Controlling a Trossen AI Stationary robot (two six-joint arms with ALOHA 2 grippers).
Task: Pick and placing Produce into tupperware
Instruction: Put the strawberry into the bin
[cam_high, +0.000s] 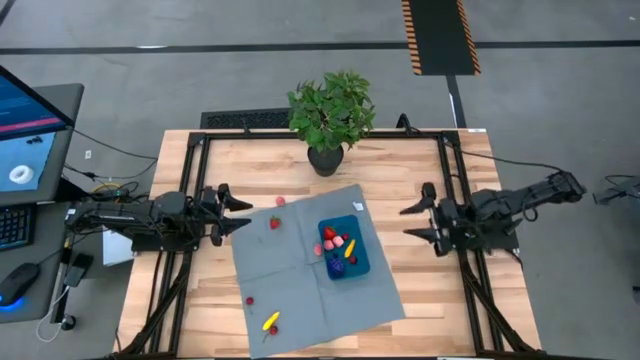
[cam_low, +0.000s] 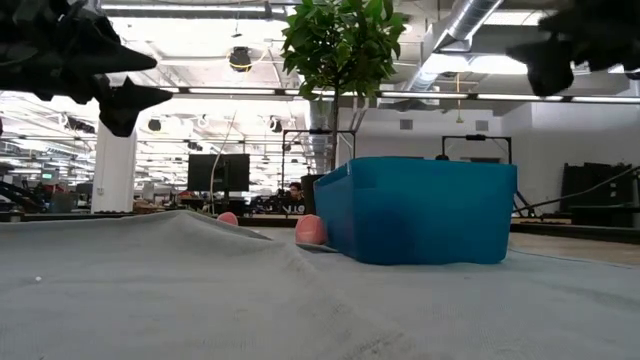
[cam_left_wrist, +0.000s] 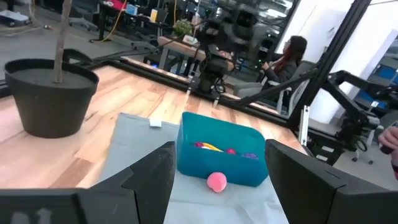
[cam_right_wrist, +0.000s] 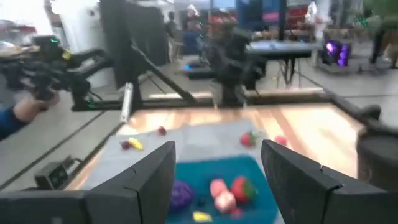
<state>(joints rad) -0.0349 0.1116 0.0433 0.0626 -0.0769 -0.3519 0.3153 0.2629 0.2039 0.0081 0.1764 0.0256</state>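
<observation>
The blue tupperware (cam_high: 358, 262) stands on a grey-blue mat (cam_high: 300, 275) at mid-table. It holds a red strawberry (cam_right_wrist: 242, 186), a pink piece (cam_right_wrist: 217, 193), a yellow piece (cam_high: 350, 250) and a purple cluster (cam_right_wrist: 180, 193). More produce lies loose on the mat: a strawberry (cam_high: 275, 222), a pink ball (cam_left_wrist: 216, 181) against the tupperware's left wall, a small red piece (cam_high: 250, 300) and a yellow piece (cam_high: 271, 322). My left gripper (cam_high: 240, 213) hovers open at the mat's left edge. My right gripper (cam_high: 410, 222) hovers open to the right of the mat. Both point level toward the tupperware.
A leafy potted plant (cam_high: 330, 115) stands at the far middle of the wooden table (cam_high: 440, 310). A pink piece (cam_high: 281, 200) lies just beyond the mat's far edge. Black frame rails (cam_high: 455, 160) run along the table's sides. Bare wood lies near right and near left.
</observation>
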